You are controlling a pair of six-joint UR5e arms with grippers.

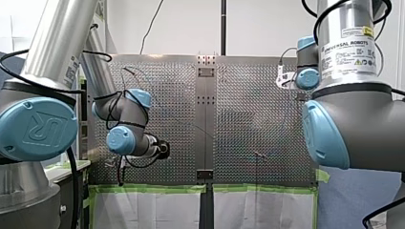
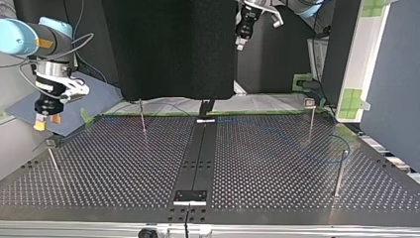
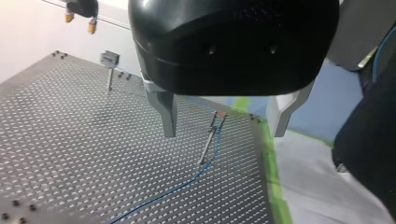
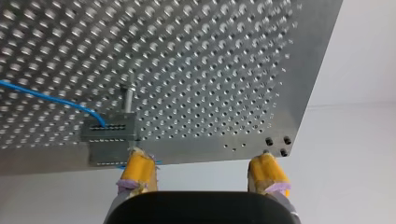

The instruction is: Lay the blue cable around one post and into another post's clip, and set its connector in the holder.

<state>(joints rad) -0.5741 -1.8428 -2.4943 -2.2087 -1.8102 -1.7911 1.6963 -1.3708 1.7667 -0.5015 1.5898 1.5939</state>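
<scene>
On the fat right arm, a white label with the words UNIVERSAL ROBOTS; smaller lines under them too tiny to read. On the round blue cap of the left arm, the letters UR.

Left gripper: black on top, two metal fingers, spread wide apart, nothing held. Up in the air over the table. Ahead of the gripper, between the fingers, a thin post with a small clip on top. Close beside that post, from the clip down, the blue cable, then flat on the table and away across the little holes.

Right gripper: yellow pads, also apart, also empty. Just ahead of one pad, a grey clip block on another post, near the table's edge. From the side, the blue cable right up to the dark slot in that block.

In the top view, right gripper high up past the table's left edge, left gripper high up at the far side, both well away from the cable. There, the cable as a big loose loop on the right half of the table, near two more posts, plus a thin line along the far edge.
</scene>
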